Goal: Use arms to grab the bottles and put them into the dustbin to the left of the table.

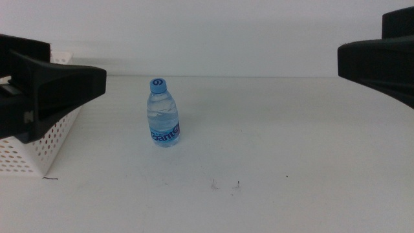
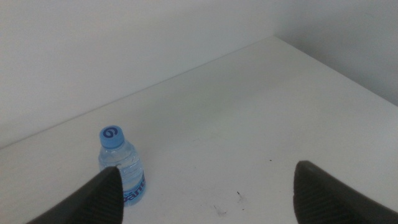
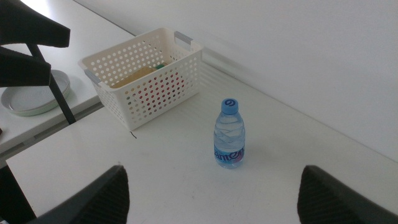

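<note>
Standing upright on the table (image 1: 291, 194), the water bottle (image 1: 163, 113) shows a blue label.

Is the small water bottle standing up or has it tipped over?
Upright. The water bottle stands on its base on the table, blue cap on top, apart from the white basket, with neither tool touching it.

bare lab: white table (image 1: 291, 142), blank wall (image 1: 226, 32)

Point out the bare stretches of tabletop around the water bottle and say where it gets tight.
The table is bare from the water bottle toward the right gripper, and in front of the bottle apart from a few dark specks. It is tight on the bottle's other side, where the basket stands under the left gripper. Both grippers are open.
</note>
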